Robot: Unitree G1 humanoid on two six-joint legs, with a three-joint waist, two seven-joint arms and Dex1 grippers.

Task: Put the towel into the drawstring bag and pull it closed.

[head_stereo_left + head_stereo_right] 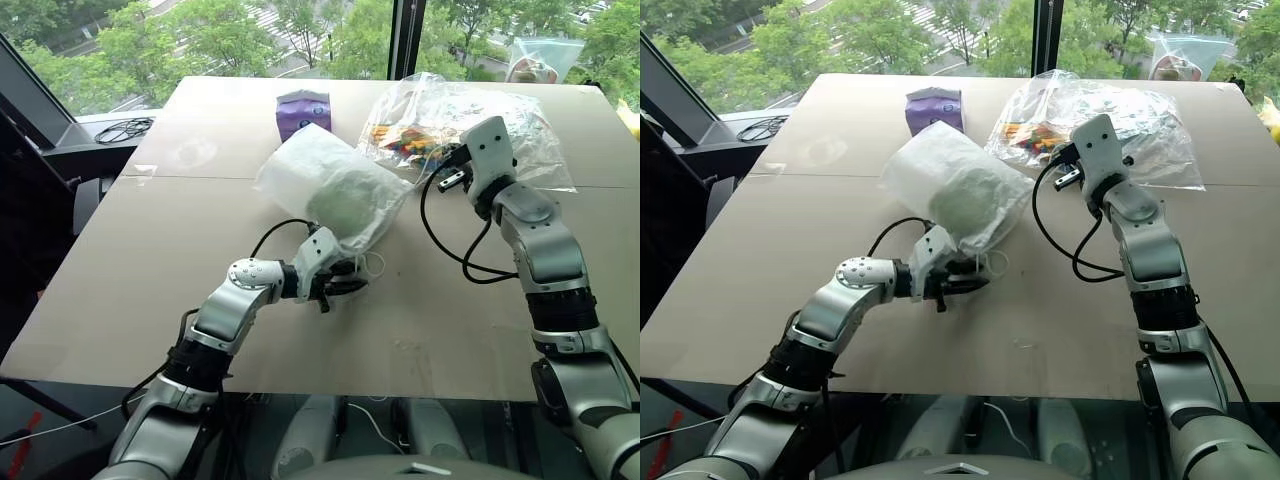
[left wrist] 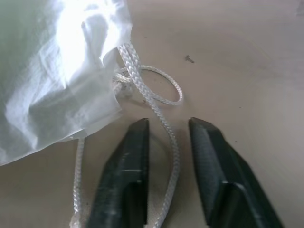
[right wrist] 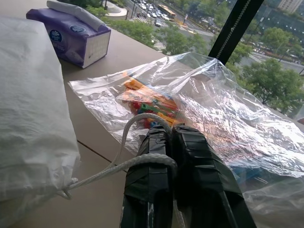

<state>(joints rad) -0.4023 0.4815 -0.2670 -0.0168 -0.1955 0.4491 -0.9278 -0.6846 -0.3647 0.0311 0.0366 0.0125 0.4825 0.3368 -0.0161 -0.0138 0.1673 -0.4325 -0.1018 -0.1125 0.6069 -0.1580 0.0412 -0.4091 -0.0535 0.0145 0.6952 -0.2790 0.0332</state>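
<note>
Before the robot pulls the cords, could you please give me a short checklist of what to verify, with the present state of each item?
1. Light-green fluffy towel inside the white thin fabric drawstring bag: ok, it shows green through the fabric.
2. Right gripper shut on a white cord that runs to the bag's mouth: ok.
3. Left gripper closed on its cord loop: not ok, the cord lies between fingers that stand apart.
4. Bag mouth cinched: cannot tell.
5. Clear plastic bag of colourful pieces free of the right cord: cannot tell; it lies right behind the gripper.
</note>
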